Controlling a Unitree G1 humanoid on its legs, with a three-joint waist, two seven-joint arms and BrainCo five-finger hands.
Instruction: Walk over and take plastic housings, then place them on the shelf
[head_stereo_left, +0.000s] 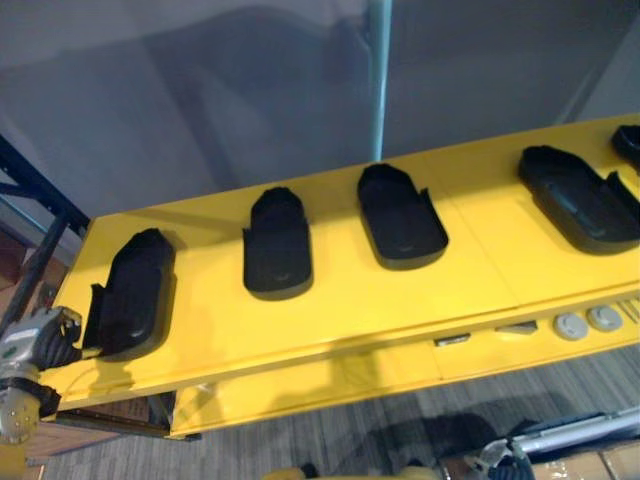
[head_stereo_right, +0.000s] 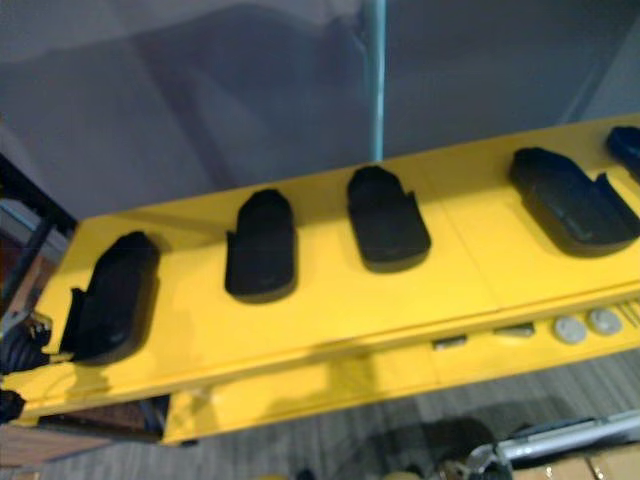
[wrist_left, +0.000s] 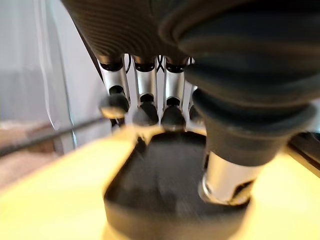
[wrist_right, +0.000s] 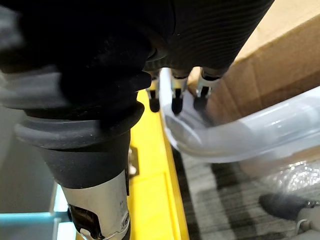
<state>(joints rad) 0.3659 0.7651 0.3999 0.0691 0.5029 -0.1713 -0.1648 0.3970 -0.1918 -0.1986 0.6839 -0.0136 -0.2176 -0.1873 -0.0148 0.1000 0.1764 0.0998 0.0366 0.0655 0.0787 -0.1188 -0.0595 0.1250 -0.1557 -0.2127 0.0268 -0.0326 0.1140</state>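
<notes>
Several black plastic housings lie in a row on the yellow shelf (head_stereo_left: 350, 300). The leftmost housing (head_stereo_left: 135, 295) is at the shelf's left end, and my left hand (head_stereo_left: 55, 345) is against its near end. In the left wrist view its straight fingers (wrist_left: 145, 95) reach over this housing (wrist_left: 160, 190), with the thumb (wrist_left: 227, 180) against its side; the housing lies flat on the shelf. The others follow to the right: a second housing (head_stereo_left: 277, 245), a third housing (head_stereo_left: 400, 215) and a fourth housing (head_stereo_left: 580, 195). My right hand (wrist_right: 175, 95) hangs low with relaxed fingers and holds nothing.
A fifth housing (head_stereo_left: 628, 140) is cut off at the right edge. Two round silver discs (head_stereo_left: 587, 322) sit on the lower yellow shelf. A teal pole (head_stereo_left: 380, 80) rises behind the shelf. A clear plastic bin (wrist_right: 240, 135) and a cardboard box (wrist_right: 285, 55) are by my right hand.
</notes>
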